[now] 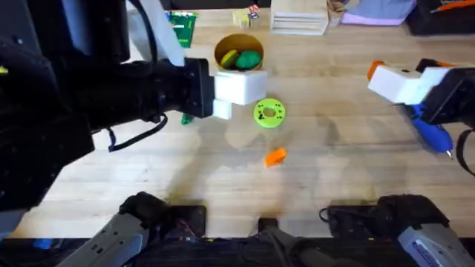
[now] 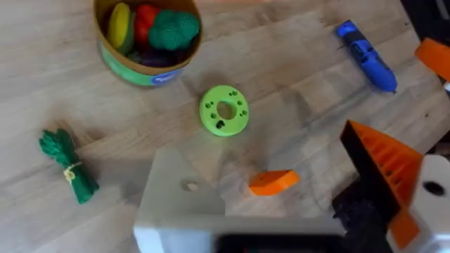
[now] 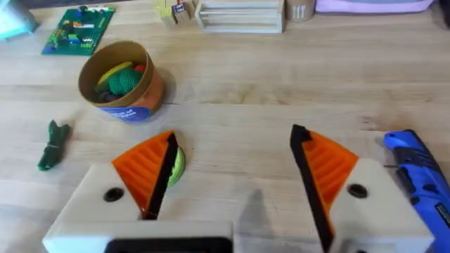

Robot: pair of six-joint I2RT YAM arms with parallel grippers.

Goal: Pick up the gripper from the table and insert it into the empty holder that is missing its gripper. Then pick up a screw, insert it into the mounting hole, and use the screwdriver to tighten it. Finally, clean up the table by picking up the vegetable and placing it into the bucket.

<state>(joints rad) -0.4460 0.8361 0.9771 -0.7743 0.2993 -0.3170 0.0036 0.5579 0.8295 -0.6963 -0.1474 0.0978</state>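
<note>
Left fingers [image 2: 281, 218] spread above the orange gripper [image 2: 273, 181]; right fingers [image 3: 235, 176] spread; bucket [image 3: 121, 83] label unreadable.

From overhead, the left arm [image 1: 67, 96] rises large, dark and blurred, covering the table behind its pincer, and all but a green sliver of the vegetable [image 1: 186, 119] is hidden under it. The screwdriver [image 1: 433, 135] is half covered by the right pincer [image 1: 401, 83] just above it. In the right wrist view, the lime disc [image 3: 177, 160] hides behind the pincer's orange pad [image 3: 144, 169] and the screwdriver [image 3: 422, 176] runs off the picture's edge beside the other finger. The screws are too small to tell.
</note>
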